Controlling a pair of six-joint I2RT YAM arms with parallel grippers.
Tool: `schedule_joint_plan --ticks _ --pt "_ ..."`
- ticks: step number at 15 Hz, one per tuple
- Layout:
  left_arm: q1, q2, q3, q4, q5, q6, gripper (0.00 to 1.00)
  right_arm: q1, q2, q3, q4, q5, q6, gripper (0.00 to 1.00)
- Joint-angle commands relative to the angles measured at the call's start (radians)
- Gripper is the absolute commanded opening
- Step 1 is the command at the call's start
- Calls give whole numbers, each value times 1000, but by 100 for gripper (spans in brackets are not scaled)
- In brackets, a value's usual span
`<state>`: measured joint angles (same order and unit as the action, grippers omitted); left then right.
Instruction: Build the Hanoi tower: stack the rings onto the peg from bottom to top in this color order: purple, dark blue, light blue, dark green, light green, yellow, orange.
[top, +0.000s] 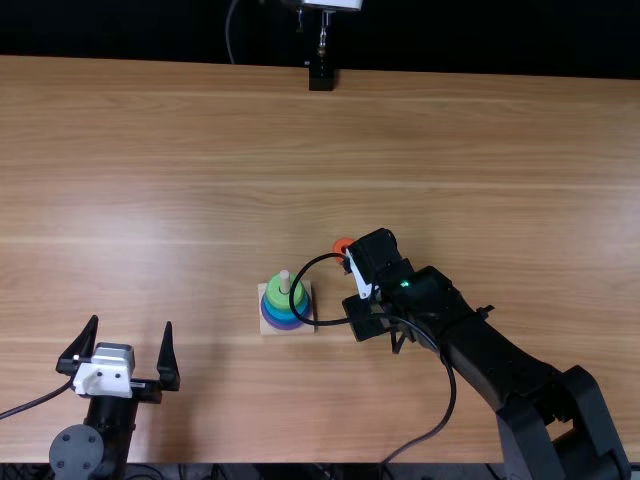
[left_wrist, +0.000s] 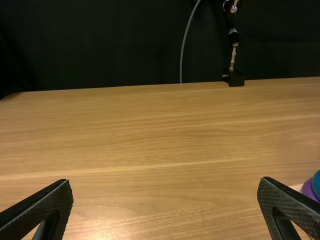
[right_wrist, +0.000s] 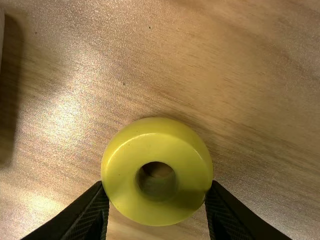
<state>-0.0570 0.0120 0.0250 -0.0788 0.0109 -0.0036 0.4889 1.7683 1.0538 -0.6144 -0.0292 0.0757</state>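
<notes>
Wooden table (top: 200, 150). Right gripper (right_wrist: 158, 186) clamped on yellow ring (right_wrist: 192, 160), likely light, stiff, slick: hold by rim. Left gripper (top: 132, 323) spread.

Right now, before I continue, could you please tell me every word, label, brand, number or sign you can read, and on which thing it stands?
None that I can read.
Yellow ring, orange ring, stacked rings: no writing seen.
Grey disc on the left arm: any mark is too small to read.
</notes>
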Motion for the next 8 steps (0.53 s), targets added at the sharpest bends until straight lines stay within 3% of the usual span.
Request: schedule_joint_plan --ticks 1,8 --pt "2 -12 -25 -6 6 5 100 -4 8 21 -5 9 -6 0" --pt "2 -12 -25 -6 6 5 100 -3 2 206 -226 5 -4 0"
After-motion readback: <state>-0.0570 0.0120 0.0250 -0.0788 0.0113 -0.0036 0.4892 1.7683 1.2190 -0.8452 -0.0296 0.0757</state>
